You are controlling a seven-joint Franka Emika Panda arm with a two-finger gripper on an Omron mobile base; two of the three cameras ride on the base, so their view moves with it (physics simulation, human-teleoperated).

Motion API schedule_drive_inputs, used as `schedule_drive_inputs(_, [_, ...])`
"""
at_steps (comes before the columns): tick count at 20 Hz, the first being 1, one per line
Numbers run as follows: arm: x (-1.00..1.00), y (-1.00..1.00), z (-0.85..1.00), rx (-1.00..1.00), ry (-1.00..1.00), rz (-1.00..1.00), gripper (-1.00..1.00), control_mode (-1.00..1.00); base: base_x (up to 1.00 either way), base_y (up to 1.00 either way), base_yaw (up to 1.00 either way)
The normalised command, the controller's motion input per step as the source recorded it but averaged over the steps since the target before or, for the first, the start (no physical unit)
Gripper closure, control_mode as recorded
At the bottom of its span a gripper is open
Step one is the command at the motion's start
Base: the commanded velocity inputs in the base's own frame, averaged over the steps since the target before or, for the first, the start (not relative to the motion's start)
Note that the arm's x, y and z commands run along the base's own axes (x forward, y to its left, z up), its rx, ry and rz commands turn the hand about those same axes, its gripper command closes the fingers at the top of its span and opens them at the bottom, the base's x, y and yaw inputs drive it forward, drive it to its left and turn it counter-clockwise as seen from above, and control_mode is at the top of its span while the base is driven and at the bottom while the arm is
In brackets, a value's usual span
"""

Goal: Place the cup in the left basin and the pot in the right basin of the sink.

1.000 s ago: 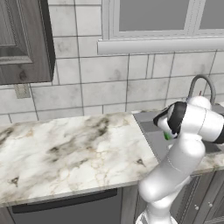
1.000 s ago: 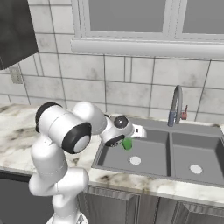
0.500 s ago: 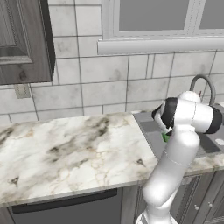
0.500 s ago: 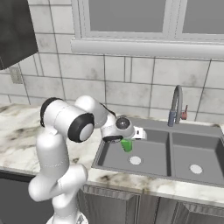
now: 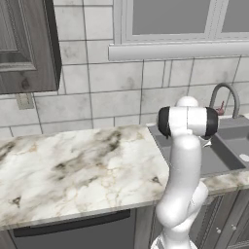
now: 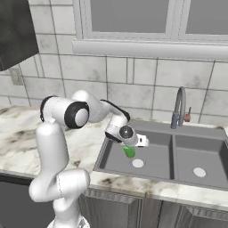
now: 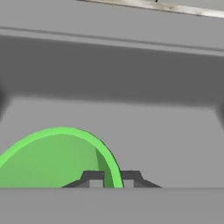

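Observation:
My gripper (image 6: 132, 143) reaches down into the left basin (image 6: 112, 161) of the dark grey sink (image 6: 151, 126) and is shut on the rim of the bright green cup (image 6: 129, 152). The cup hangs low in that basin, beside its round pale drain (image 6: 138, 163); whether it touches the floor I cannot tell. In the hand view the cup (image 7: 52, 159) fills the lower left, and its wall is pinched between the two dark fingertips (image 7: 92, 177) of the gripper (image 7: 111, 178). Past the divider, the right basin (image 6: 209, 156) holds nothing. The pot is out of view.
A curved grey faucet (image 6: 178, 106) with a red lever stands behind the divider, also seen as the faucet (image 5: 224, 96) in the left base view. A marble counter (image 5: 73, 170) stretches left of the sink. The tiled wall and a window sill rise behind.
The arm's elbow has swung over and the hand has carried the cup a little lower into the left basin. The gripper stays shut on it.

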Motion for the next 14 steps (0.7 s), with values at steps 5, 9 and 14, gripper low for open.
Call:
schedule_drive_inputs(5, [-0.19, 0.00, -0.58, 0.00, -0.08, 0.00, 1.00, -1.00, 0.00, 0.00, 0.00])
schedule_drive_inputs(9, [-0.12, -0.02, -0.53, 0.00, -0.08, 0.00, 1.00, -1.00, 0.00, 0.00, 0.00])
schedule_drive_inputs(14, [-0.06, -0.08, -0.47, 0.00, -0.08, 0.00, 1.00, -1.00, 0.00, 0.00, 0.00])
